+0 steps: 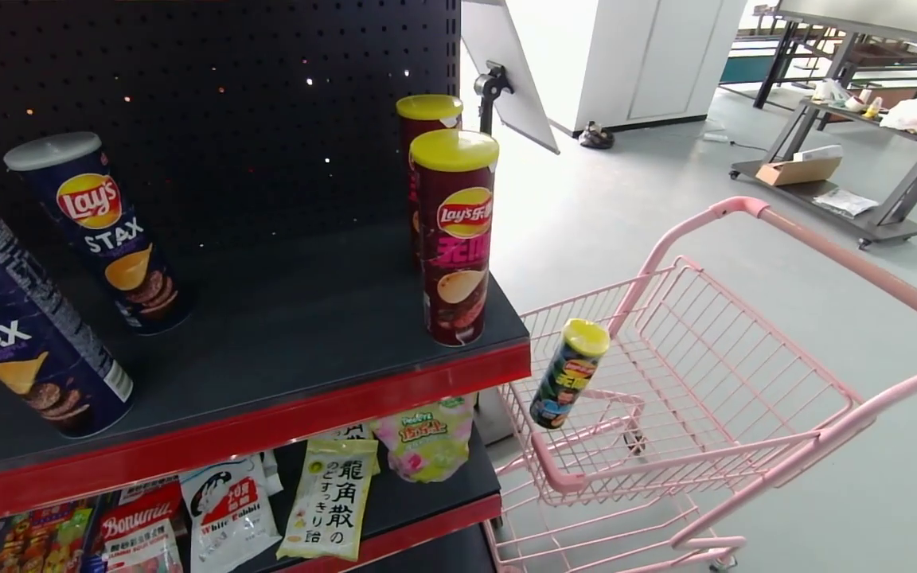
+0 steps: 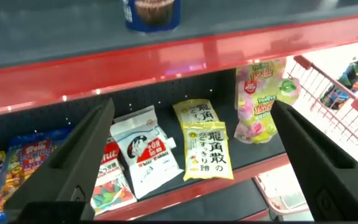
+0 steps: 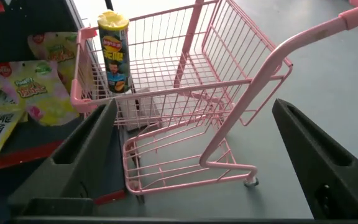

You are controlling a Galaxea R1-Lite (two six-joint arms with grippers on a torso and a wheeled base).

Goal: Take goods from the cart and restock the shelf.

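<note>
Chip can (image 3: pixel 115 53) in pink cart (image 3: pixel 166 92), well apart from right gripper (image 3: pixel 194 102)

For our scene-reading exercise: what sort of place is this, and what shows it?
Likely a mock shop aisle in a workshop: a red-edged shelf holds crisp cans and snack bags, a pink shopping cart stands beside it, metal workbenches behind.

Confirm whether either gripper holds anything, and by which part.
Nothing held. Left gripper and right gripper are both open and empty; the chip can sits in the cart, ungripped.
</note>
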